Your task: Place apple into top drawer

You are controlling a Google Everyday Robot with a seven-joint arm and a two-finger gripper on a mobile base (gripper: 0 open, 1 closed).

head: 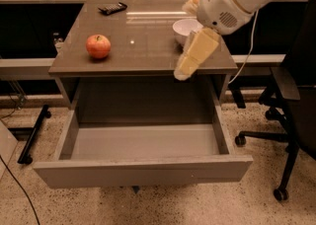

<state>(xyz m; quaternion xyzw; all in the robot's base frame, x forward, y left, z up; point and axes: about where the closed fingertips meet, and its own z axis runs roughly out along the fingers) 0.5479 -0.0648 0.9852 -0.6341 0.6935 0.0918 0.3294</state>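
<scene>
The red-orange apple (98,46) sits on the left part of the grey cabinet top (143,46). The top drawer (143,170) is pulled wide open below it, and its smooth grey inside holds nothing. My gripper (182,73) hangs from the white arm over the right front edge of the cabinet top, pointing down and to the left. It is well to the right of the apple, apart from it, and holds nothing that I can see.
A white bowl (183,28) stands at the back right of the top, partly hidden by my arm. A black flat object (112,8) lies at the back left. An office chair (291,100) stands to the right of the cabinet. A metal stand foot (32,137) is on the floor at left.
</scene>
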